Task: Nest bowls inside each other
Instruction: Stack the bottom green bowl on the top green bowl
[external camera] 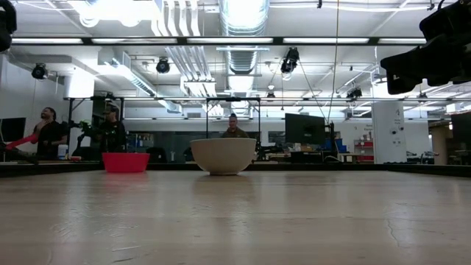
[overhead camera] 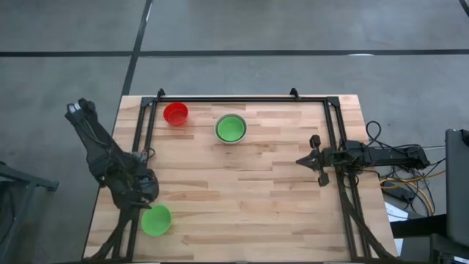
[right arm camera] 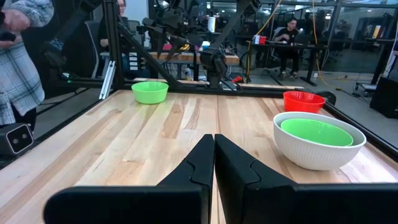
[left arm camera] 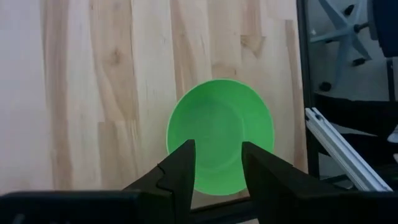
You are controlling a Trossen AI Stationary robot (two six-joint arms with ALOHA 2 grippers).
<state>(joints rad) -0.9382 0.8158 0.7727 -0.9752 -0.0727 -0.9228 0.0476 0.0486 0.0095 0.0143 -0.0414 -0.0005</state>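
A lone green bowl (overhead camera: 155,220) (left arm camera: 219,134) rests upright on its base near the table's front left corner. My left gripper (overhead camera: 146,196) (left arm camera: 217,152) hangs open above its near rim, pointing steeply down, touching nothing. A white-grey bowl (overhead camera: 231,129) (right arm camera: 317,146) stands at the far middle with a green bowl (right arm camera: 316,132) nested inside it. A red bowl (overhead camera: 176,114) (right arm camera: 303,101) stands to its left at the far edge. My right gripper (overhead camera: 316,158) (right arm camera: 214,155) waits shut and level at the table's right side.
A black frame rail (overhead camera: 234,98) runs along the far edge and down both sides of the wooden table (overhead camera: 242,191). The table's middle is bare wood. People stand in the room beyond the table, one close to the front edge.
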